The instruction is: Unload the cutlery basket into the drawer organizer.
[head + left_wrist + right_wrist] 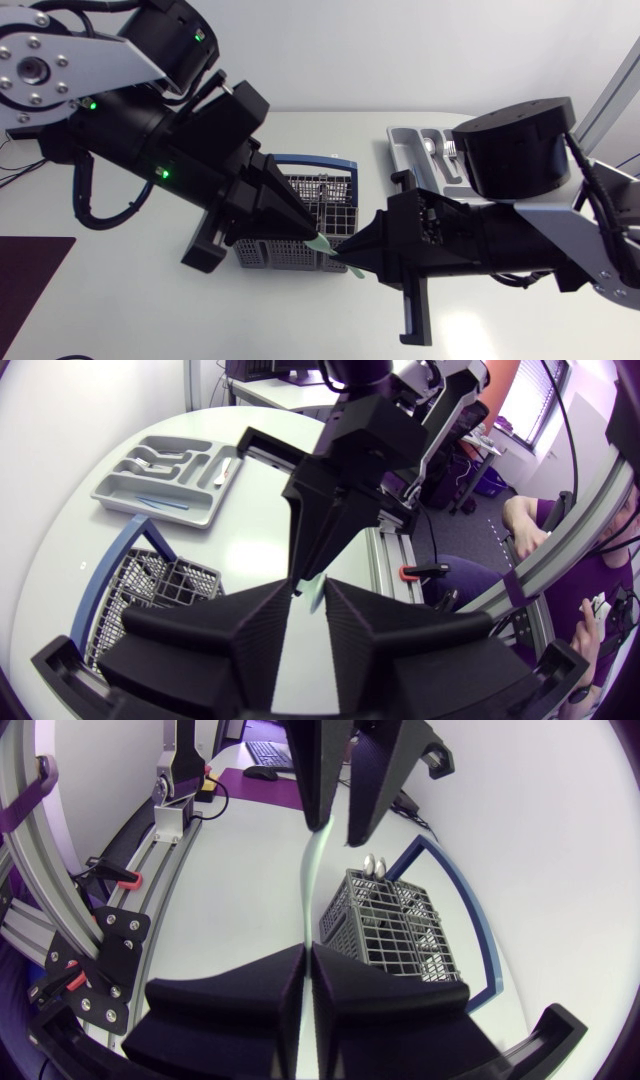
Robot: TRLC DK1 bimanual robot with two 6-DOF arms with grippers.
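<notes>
- Right gripper (352,262): the fingers are pressed flat against the pale green utensil (322,244). In the right wrist view only a hairline slit shows between them.
- Left gripper (307,237): the fingers stand apart around the utensil's other end, and table shows between them. Treat this gripper as not holding.
- Utensil position: it hangs in the air between the two gripper tips, just above the near right corner of the cutlery basket (280,258). You cannot tell what kind of utensil it is.
- Long axis: it runs from far left to near right, in line with the left gripper but at a slant across the right one's tips; the grippers meet tip to tip.
- Basket contents: at least two rounded metal ends show inside it in the right wrist view.
- Drawer organizer (398,140): it sits at the far right of the table, beyond the right arm's wrist, with some cutlery already in its slots.
- Governing relation: the organizer lies to the far right of the utensil, on the right arm's side. The right arm is the nearer one and has the grip, so it should probably make the delivery.
- Caution: the left fingers flank the utensil closely. Draw the utensil out along its long axis before you swing it.
</notes>
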